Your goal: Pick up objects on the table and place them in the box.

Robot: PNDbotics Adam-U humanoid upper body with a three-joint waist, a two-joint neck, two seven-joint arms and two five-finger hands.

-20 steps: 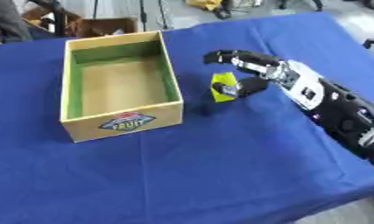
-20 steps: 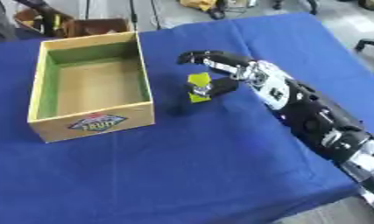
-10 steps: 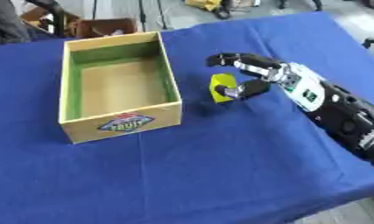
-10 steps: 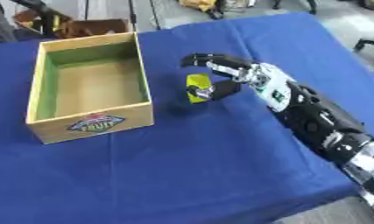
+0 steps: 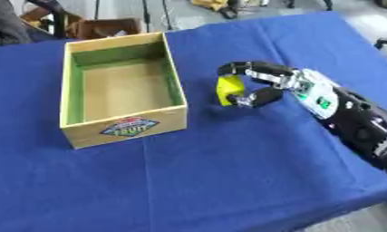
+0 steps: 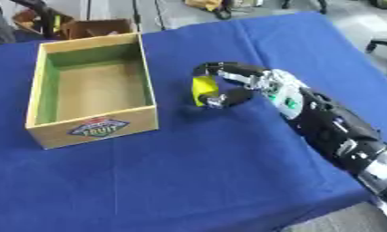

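Yellow-green, small and blocky: the object [image 5: 226, 89] sits on the blue-clothed worktop [image 5: 228, 181], just right of the box [image 5: 121, 88] and apart from its right wall. Looks rigid, light and smooth-faced, to judge by its size and clean edges; probably easy to lift but apt to slip or twist out of a fingertip hold. Cannot make out what it is beyond colour and shape. Best taken across its two broad opposite faces, low enough that it does not pivot, with thumb on the near side and fingers on the far side.

Right hand [image 5: 263, 86] reaches in from the right, fingers [image 5: 248, 69] arched over the far top of the object and thumb [image 5: 256, 97] curled in at its near lower side. Still open, with fingers and thumb astride the object but no firm contact to be seen. Left hand seen in neither view.

Box open-topped, wooden with green inner walls and a fruit label on the near face; nothing visible inside. Short carry to the left and over the right wall would be needed, judging by the layout.

Against the earlier frames: right hand lower about the object than a second ago, fingers and thumb still open. Object and box in much the same places on the worktop.
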